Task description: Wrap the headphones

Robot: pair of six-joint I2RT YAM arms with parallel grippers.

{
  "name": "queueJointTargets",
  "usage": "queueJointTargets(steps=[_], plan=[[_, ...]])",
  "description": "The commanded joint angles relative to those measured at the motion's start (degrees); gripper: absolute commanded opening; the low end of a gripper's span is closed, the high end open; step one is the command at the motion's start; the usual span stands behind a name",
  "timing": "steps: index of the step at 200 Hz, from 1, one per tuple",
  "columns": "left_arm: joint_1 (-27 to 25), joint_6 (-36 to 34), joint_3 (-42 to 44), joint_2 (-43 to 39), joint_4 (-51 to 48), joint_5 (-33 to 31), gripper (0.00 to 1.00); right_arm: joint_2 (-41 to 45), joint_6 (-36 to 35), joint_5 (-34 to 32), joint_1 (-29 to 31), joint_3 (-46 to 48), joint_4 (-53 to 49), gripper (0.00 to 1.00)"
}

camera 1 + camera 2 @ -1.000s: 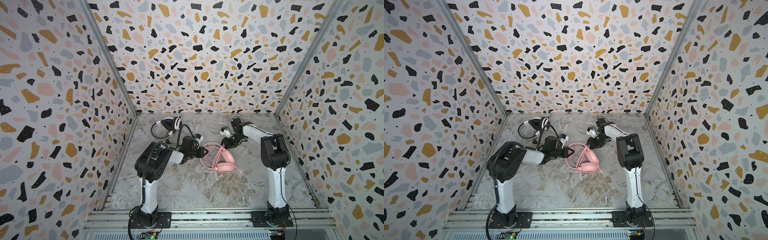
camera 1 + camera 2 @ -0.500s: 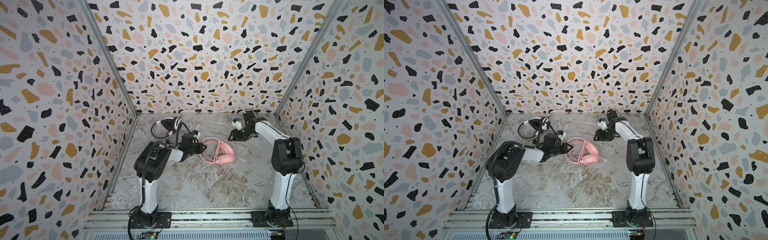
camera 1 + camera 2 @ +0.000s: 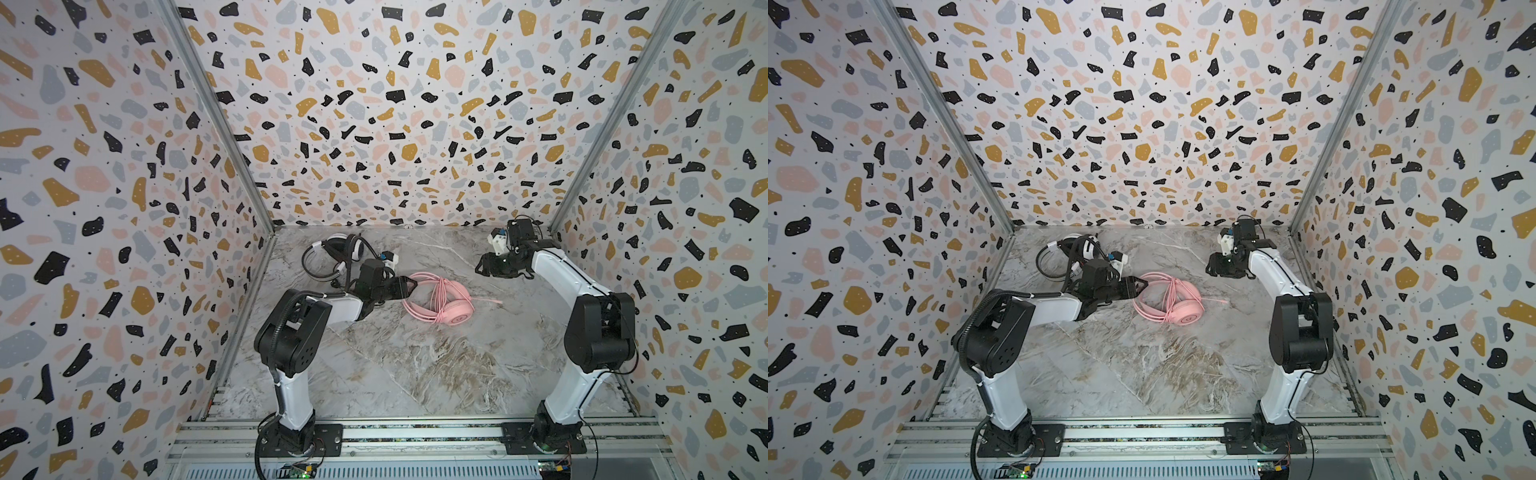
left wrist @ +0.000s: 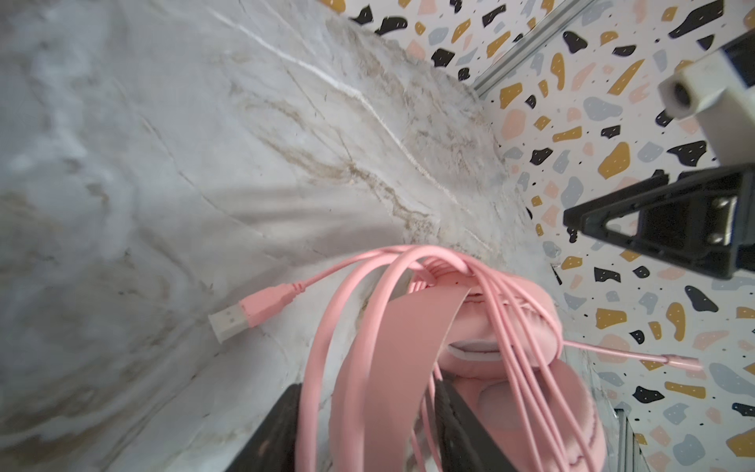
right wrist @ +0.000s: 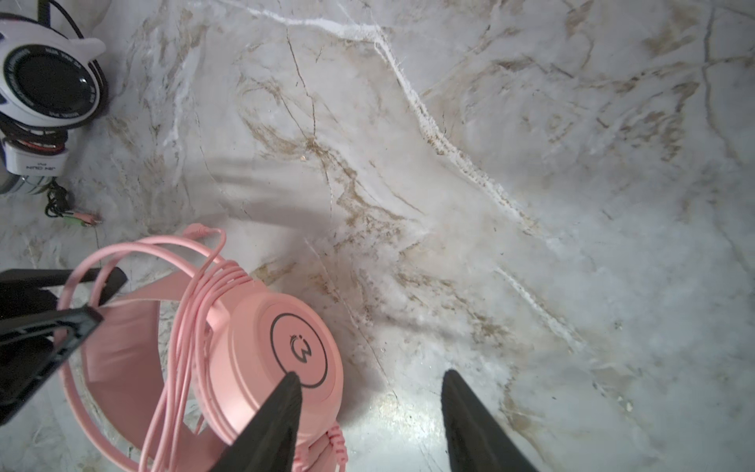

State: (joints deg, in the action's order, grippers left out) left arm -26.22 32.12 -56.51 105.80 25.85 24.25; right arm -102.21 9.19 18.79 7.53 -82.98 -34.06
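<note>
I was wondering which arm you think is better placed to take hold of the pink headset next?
Left, probably. The left gripper sits at the pink headset, its jaws open around the headband and looped cable. The right gripper stands open and empty, well apart from it.

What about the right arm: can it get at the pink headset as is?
Likely yes. The right gripper has its jaws apart and empty, with only bare table between it and the pink headset on the earcup side. The left gripper straddles the headband at the opposite end, so it shouldn't block.
</note>
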Motion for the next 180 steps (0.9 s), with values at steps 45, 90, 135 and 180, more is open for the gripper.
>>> queueJointTargets(steps=[45,90,135,180], plan=[[5.1,-5.1,5.9,-15.0,-2.6,-7.6,0.68,19.3,3.5,-15.3,0.9,20.4,20.4,0.57],[12.4,-7.8,18.0,-29.2,-1.9,-16.7,0.7,29.4,3.4,-25.9,-1.4,38.6,39.2,0.57],[21.0,-8.5,28.0,-40.4,-0.2,-27.3,0.74,29.2,2.7,-37.1,-3.0,49.5,54.5,0.61],[23.6,-11.8,36.8,-48.3,5.2,-43.6,0.8,28.0,0.0,-40.7,-3.0,61.0,75.0,0.63]])
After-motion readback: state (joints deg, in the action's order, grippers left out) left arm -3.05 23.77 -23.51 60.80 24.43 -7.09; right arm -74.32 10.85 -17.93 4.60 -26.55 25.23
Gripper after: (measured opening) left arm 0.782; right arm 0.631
